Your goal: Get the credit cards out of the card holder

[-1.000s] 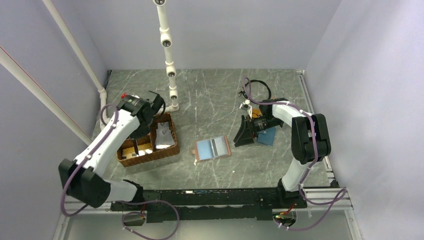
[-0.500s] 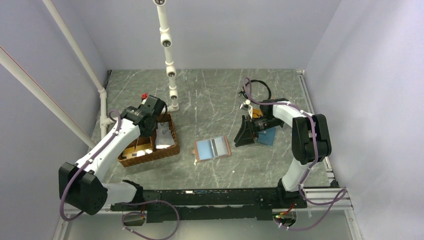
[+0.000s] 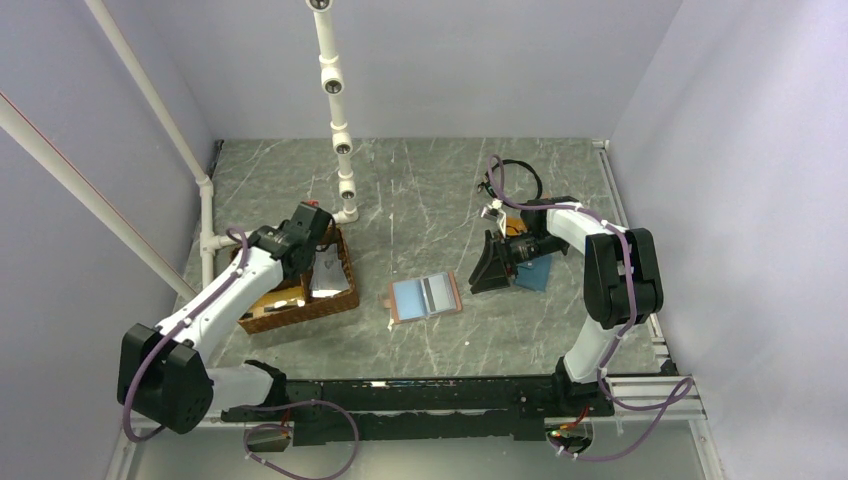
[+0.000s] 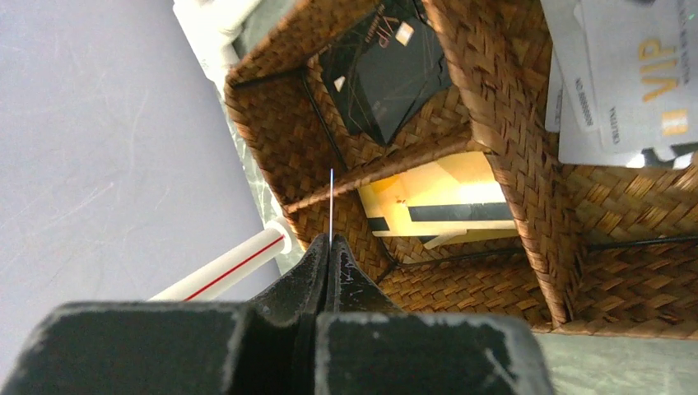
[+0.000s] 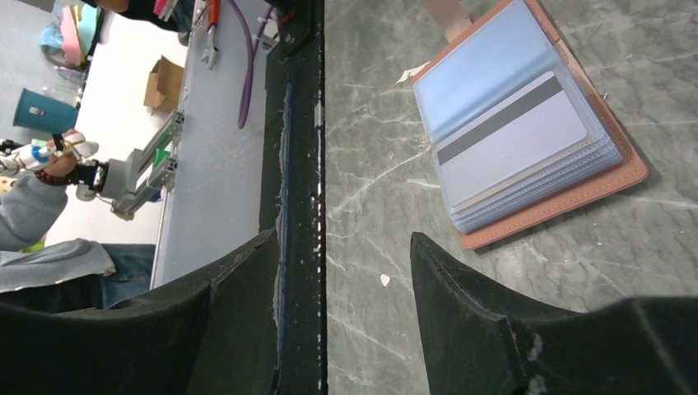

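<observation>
The salmon-pink card holder lies open on the table, light-blue pockets up. In the right wrist view a grey credit card with a dark stripe sits in one of the card holder's pockets. My right gripper is open and empty just right of it, jaws wide apart. My left gripper hangs over the wicker basket. It is shut on a thin credit card seen edge-on. Grey-silver cards lie in the basket's right compartment.
The basket has several compartments, one with a black card, one with a yellow card. A teal-blue wallet lies under my right arm. A white pipe post stands behind the basket.
My left arm has swung down and to the right, lower over the basket, with the card still pinched. The right arm and the card holder have not moved.
</observation>
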Controlling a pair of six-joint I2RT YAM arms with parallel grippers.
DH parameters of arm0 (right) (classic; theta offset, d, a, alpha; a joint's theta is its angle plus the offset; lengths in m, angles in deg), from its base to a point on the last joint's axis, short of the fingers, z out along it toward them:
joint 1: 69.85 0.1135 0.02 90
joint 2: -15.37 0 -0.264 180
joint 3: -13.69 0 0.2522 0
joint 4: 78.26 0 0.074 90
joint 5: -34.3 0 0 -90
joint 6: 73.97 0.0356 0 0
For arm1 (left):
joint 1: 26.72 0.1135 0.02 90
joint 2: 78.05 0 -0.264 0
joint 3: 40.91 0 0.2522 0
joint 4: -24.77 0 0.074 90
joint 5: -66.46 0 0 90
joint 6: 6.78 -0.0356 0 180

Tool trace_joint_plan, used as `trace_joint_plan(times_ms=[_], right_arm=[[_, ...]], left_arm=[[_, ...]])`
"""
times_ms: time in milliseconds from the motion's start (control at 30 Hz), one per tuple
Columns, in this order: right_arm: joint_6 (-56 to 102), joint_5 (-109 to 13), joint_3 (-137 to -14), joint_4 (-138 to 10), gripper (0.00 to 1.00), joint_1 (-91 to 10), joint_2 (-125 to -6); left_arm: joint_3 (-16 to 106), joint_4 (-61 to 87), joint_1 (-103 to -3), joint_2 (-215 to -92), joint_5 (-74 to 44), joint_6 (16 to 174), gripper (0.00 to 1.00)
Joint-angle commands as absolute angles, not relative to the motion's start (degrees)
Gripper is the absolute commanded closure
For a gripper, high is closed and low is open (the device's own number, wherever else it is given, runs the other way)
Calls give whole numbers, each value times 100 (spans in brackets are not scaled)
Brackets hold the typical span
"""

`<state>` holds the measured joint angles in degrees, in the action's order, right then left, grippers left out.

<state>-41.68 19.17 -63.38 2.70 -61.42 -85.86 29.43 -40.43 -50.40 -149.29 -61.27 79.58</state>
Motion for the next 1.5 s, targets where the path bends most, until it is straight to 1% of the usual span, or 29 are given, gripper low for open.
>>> trace_joint_plan(times_ms=[0,200,233,267,300,433,500,633,733,800,867,967,1100,1233,1333,1467], right_arm=[[-4444,2000,-6400,310,37,-6174,-8520],[-4450,1993,-6415,321,37,-6189,-8535],[-4457,1996,-6418,332,37,-6185,-8537],[-4461,1992,-6415,335,37,-6193,-8531],[-4462,1992,-6415,335,37,-6201,-8527],[-4491,1999,-6423,365,37,-6228,-8532],[-4505,2005,-6434,379,37,-6237,-8542],[-4578,1992,-6475,456,37,-6240,-8554],[-4681,1954,-6499,531,38,-6240,-8512],[-4737,1922,-6496,569,38,-6239,-8445],[-4736,1861,-6463,524,38,-6238,-8324],[-4570,1634,-6439,349,38,-6238,-8103],[-4239,1188,-6494,56,38,-6222,-7762],[-3541,571,-6520,-656,37,-6176,-7322],[-2988,242,-6418,-1293,36,-6090,-6913],[-2517,159,-6282,-1778,35,-5957,-6643]], left_arm=[[2626,-3550,-5027,-14696,-5984,7190,100],[2453,-3368,-5027,-14744,-5782,7239,99],[2419,-3310,-5027,-14768,-5797,7252,95],[2411,-3289,-5027,-14805,-5811,7292,83],[2421,-3304,-5027,-14852,-5830,7332,75],[2667,-3613,-5027,-15037,-5970,7576,53],[2863,-3817,-5027,-15051,-5977,7733,47],[3467,-4226,-5092,-14873,-5697,8119,43],[4078,-4438,-5106,-14664,-5136,8655,36],[4308,-4374,-5106,-14489,-4545,8906,29],[4359,-4187,-5106,-14282,-3925,9360,17],[3957,-3365,-5106,-13762,-3122,10344,2],[2951,-2127,-5106,-12948,-2669,11892,0],[2144,-1143,-5105,-12433,-2128,12840,0],[1860,-779,-5106,-12447,-1628,13225,1],[1812,-421,-5106,-12852,-775,13435,1]])
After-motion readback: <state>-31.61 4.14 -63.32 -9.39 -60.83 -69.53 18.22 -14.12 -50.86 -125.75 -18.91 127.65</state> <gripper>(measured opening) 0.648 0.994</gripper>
